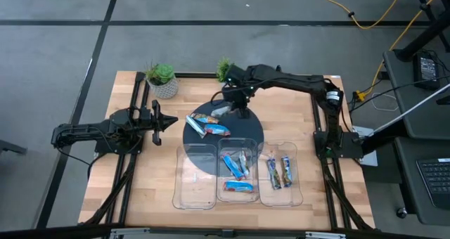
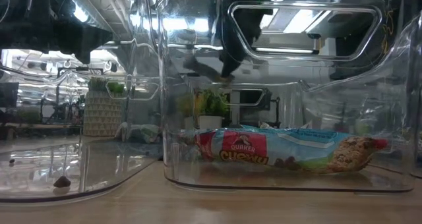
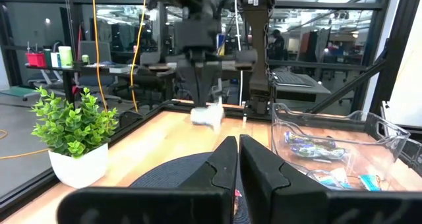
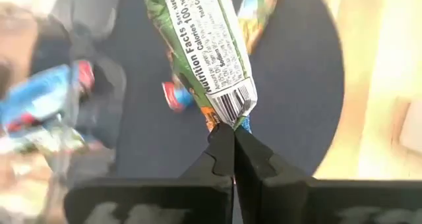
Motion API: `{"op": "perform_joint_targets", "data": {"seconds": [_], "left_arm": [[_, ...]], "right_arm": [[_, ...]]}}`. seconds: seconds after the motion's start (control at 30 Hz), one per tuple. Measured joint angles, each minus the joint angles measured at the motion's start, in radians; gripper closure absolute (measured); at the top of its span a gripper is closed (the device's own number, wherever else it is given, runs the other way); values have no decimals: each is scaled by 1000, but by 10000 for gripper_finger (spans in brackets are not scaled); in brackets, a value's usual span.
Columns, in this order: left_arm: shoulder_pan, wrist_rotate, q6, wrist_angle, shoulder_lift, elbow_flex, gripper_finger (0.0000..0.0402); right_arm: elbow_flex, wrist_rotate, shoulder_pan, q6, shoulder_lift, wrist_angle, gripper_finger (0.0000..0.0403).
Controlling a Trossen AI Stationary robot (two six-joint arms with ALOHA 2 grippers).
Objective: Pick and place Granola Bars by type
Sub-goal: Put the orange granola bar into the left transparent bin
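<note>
Right hand [image 4: 233,135] is clenched on the crimped end seam of a bar [image 4: 201,49], which hangs above the dark round mat [image 1: 249,130] at the back of the surface [image 1: 295,112]. It's a thin pinch on slick foil, so I'd carry it slow and level, no wrist snaps, or the seam could slide out. Lower it inside the tray walls before letting go; a dangling bar swings.

The held bar is a flat oblong with a white nutrition panel on green print and a barcode by the seam. Three more bars [image 1: 207,125] lie on the mat, glossy blue with red and white.

Three clear hard-plastic trays sit in front of the mat: left tray [image 1: 184,197] looks bare of bars, middle tray [image 1: 221,197] holds several blue ones, right tray [image 1: 299,190] holds two. I can't yet tell which type matches this bar.

Left hand [image 1: 163,121] is clenched on nothing and parked left of the mat, beside a small potted plant [image 1: 162,79].
</note>
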Motion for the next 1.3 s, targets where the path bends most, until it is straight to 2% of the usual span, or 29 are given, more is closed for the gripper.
{"op": "perform_joint_targets", "data": {"seconds": [0.2, 0.43, 0.6, 0.7, 0.97, 1.1, 1.3], "left_arm": [[0, 0, 0, 0, 0, 0, 393], [0, -1, 0, 4, 0, 0, 389], [0, 5, -34, 5, 0, 0, 393], [0, -13, -109, 22, 0, 0, 394], [0, -33, -399, 54, 0, 0, 389], [0, -13, -495, 54, 0, 0, 393], [0, -24, -605, 54, 0, 0, 391]], "right_arm": [[1, -61, 21, 79, -30, 89, 401], [1, -72, 115, 93, -80, 193, 401], [1, -70, 168, 198, -86, 295, 401], [1, -57, 190, 279, -86, 331, 401], [1, 63, 234, 441, -86, 469, 401], [-11, 107, 245, 486, -86, 572, 400], [-11, 112, 260, 503, -84, 680, 400]]}}
